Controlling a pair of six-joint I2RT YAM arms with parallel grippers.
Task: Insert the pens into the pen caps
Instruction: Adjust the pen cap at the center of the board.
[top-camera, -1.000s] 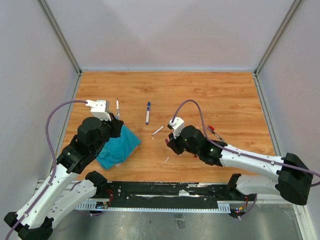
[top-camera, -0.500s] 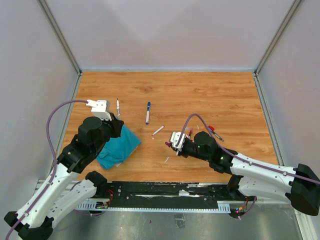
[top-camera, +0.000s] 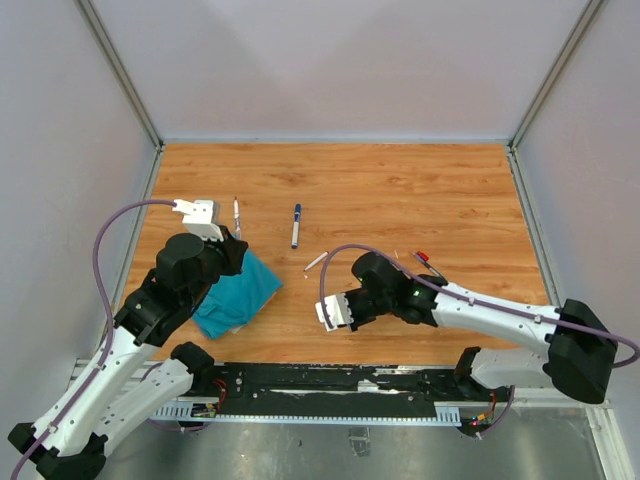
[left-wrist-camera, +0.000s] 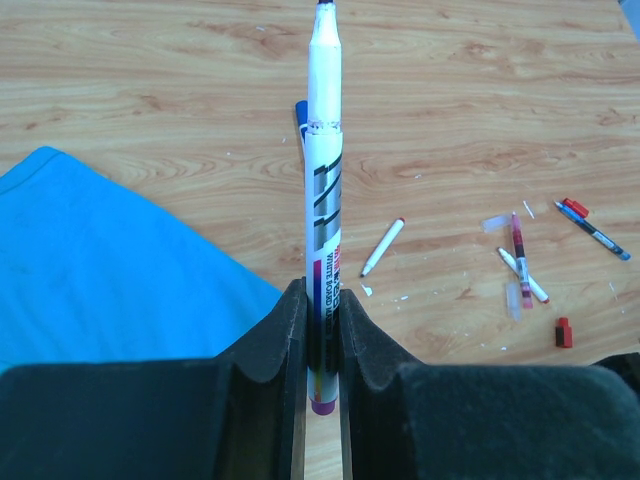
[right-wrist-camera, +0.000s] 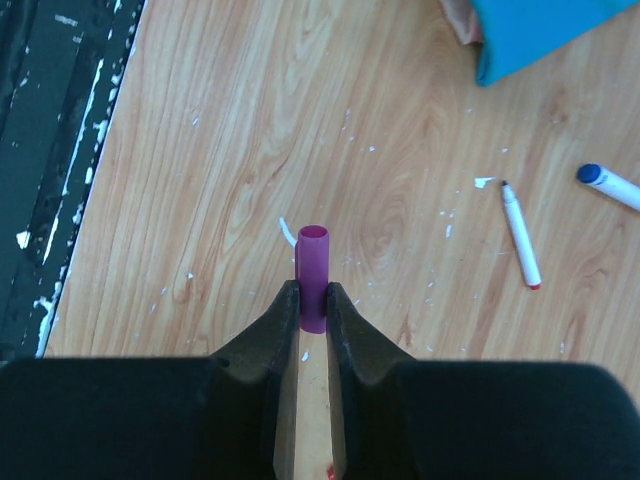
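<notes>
Right wrist: purple cap (right-wrist-camera: 312, 278) pinched upright in right gripper (right-wrist-camera: 312, 300).

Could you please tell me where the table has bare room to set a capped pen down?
The strip of the table along its far edge is bare. It is crowded between the teal cloth and the red-capped pen, around the right claw.

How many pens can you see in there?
6: one pen in the left tool; a blue-capped pen and a red-tipped pen mid-table; a pink pen crossing a white pen, and a red-capped pen, to the right. Others may be hidden.
</notes>
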